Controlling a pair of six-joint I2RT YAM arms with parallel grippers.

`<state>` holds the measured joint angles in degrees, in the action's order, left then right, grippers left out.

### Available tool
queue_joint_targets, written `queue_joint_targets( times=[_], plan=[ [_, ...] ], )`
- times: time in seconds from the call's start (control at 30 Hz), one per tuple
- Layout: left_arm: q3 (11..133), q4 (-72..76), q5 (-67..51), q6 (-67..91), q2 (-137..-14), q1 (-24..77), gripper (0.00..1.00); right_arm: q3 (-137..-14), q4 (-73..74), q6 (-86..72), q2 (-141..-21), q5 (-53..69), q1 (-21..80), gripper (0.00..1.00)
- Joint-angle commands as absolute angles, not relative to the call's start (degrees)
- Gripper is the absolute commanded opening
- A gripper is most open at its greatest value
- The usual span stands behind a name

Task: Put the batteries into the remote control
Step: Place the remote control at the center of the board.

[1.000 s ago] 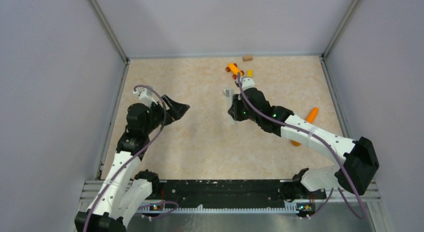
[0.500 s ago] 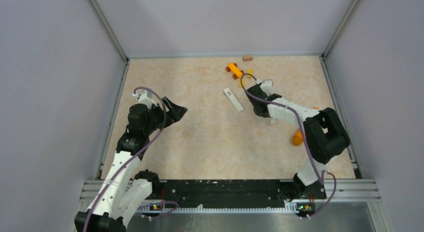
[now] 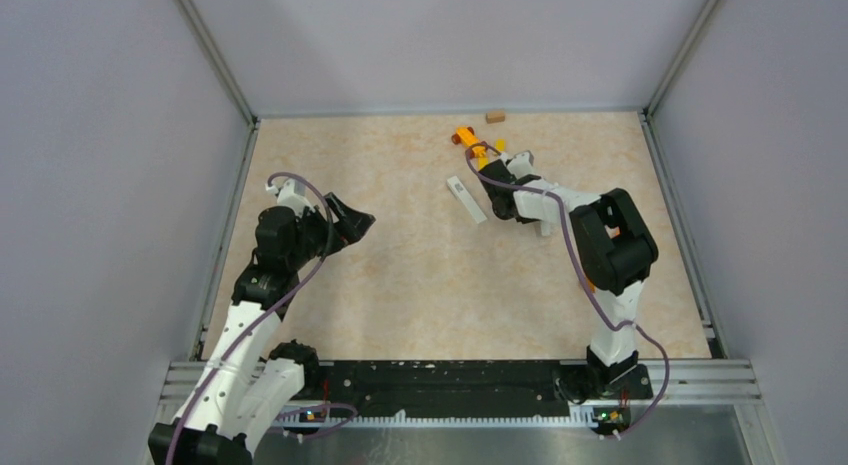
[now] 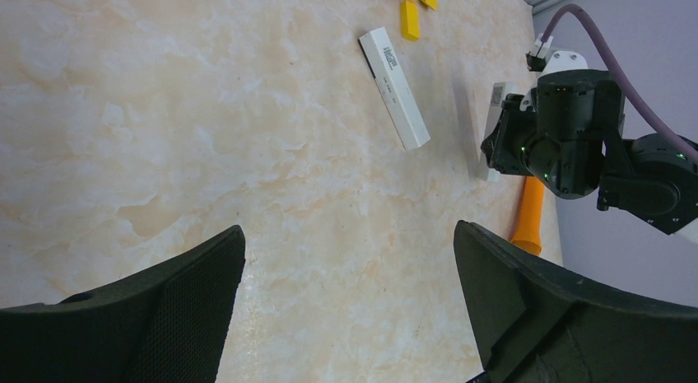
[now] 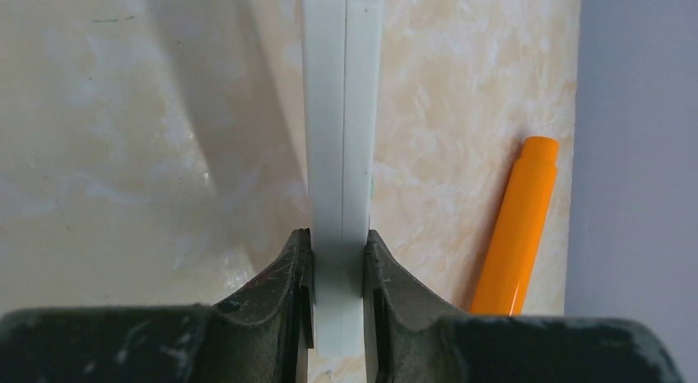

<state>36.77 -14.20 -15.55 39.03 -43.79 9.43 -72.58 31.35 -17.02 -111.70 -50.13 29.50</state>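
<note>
A long white bar (image 3: 466,199) with a small dark mark near one end lies flat at the back middle of the table (image 3: 400,285); the left wrist view shows that lying bar (image 4: 395,95) too. Just right of it my right gripper (image 3: 503,200) is shut on a second white bar (image 5: 342,111) that stands on its edge. A seam runs along this held bar (image 4: 491,136). Which one is the remote control and which its cover I cannot tell. The batteries are out of view. My left gripper (image 4: 350,231) hangs open over bare table at the left (image 3: 358,223).
An orange marker (image 5: 518,226) lies just right of the held bar, near the right wall. An orange toy car (image 3: 465,137), a yellow piece (image 3: 498,145) and a small wooden block (image 3: 494,116) sit at the back edge. Metal rails and walls bound the table.
My right gripper has moved from over the lying bar to its right, still holding the second bar. The right arm has folded up tightly. The left arm has stayed put.
</note>
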Motion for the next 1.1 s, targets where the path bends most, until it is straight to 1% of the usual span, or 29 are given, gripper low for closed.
queue_joint_targets(
  times=[0.0,0.13,0.47,0.6,0.73,0.87,0.97,1.07],
  plan=[
    [39.18,-12.43,-15.56,38.53,-44.22,9.14,0.99,-75.99,30.28,-20.07,-115.18,-45.01,29.53,0.11],
    [39.56,-13.13,-15.14,38.17,-43.79,9.06,0.99,-76.32,29.52,-20.59,-115.75,-42.50,29.53,0.17],
    [40.15,-14.23,-14.68,37.97,-42.86,9.05,0.99,-78.22,31.08,-20.98,-119.33,-38.99,29.53,0.23],
    [40.22,-14.41,-14.84,38.13,-42.69,9.05,0.99,-78.36,31.71,-21.26,-119.96,-39.20,29.53,0.27],
    [40.31,-14.67,-14.78,38.06,-42.48,9.05,0.99,-78.34,32.01,-21.04,-119.39,-38.40,29.74,0.36],
    [40.69,-15.29,-13.97,37.59,-42.25,9.05,0.99,-78.40,32.21,-21.14,-117.81,-35.93,30.14,0.42],
    [41.08,-16.08,-13.34,37.08,-42.19,9.05,0.99,-78.07,31.30,-21.33,-115.89,-33.35,30.40,0.45],
    [41.30,-16.79,-13.14,36.83,-42.19,9.05,0.99,-78.34,31.17,-21.68,-114.68,-30.94,30.41,0.45]
  ],
)
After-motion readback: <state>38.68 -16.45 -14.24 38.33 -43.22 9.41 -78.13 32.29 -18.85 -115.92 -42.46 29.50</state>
